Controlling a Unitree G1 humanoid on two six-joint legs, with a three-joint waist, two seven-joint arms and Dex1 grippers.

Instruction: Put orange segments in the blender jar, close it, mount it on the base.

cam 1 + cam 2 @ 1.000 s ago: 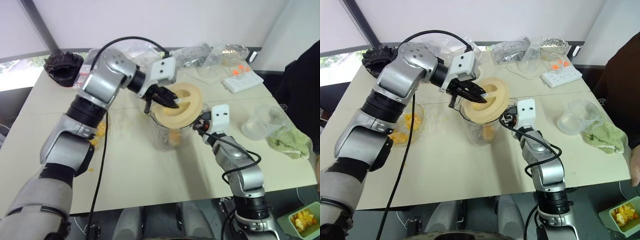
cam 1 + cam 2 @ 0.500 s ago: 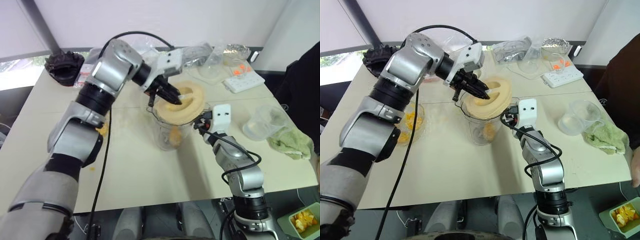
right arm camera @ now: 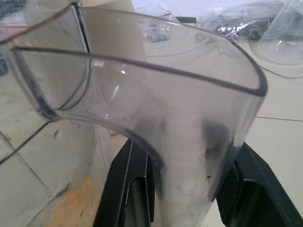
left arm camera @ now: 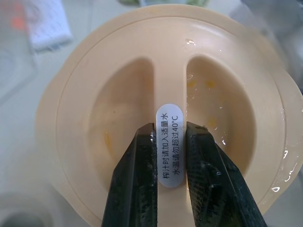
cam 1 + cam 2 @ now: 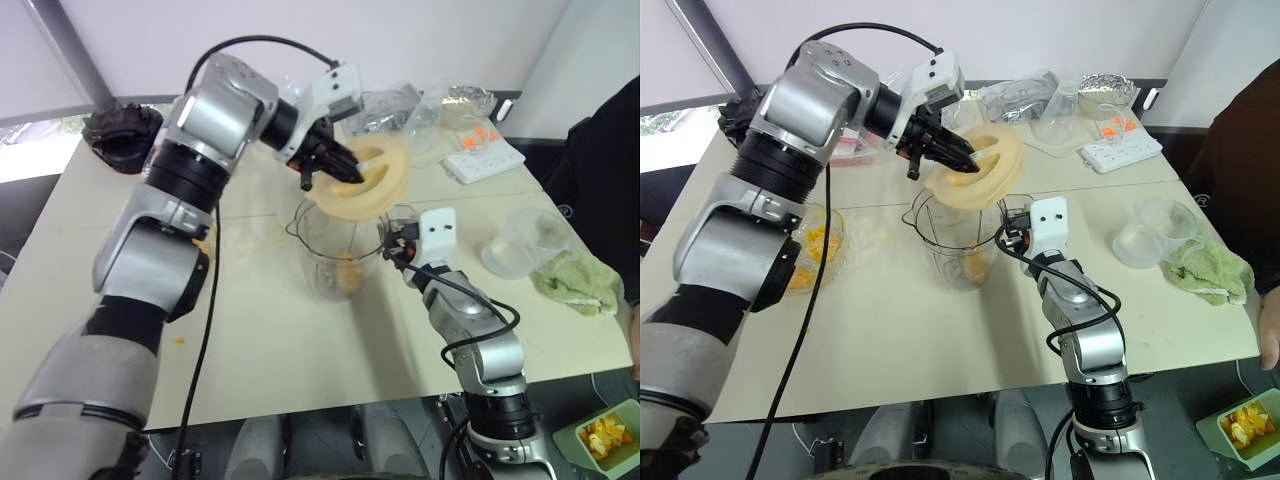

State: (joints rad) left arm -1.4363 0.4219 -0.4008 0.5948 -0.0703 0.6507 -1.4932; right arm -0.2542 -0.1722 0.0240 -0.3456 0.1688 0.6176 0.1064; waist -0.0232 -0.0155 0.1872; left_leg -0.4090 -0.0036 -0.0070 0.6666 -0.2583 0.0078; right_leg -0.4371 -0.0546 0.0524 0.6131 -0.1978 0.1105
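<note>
Blender jar upright; lid tilted above.

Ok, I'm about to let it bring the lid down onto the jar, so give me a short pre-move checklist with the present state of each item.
1. Left gripper clamped on the lid's centre ridge: ok.
2. Right gripper holding the blender jar by its handle: ok.
3. Jar upright on the table: ok.
4. Orange segments inside the jar: ok.
5. Lid level and seated on the jar's rim: not ok, it hangs tilted above it.
6. Lid's notch lined up with the spout: cannot tell.
</note>
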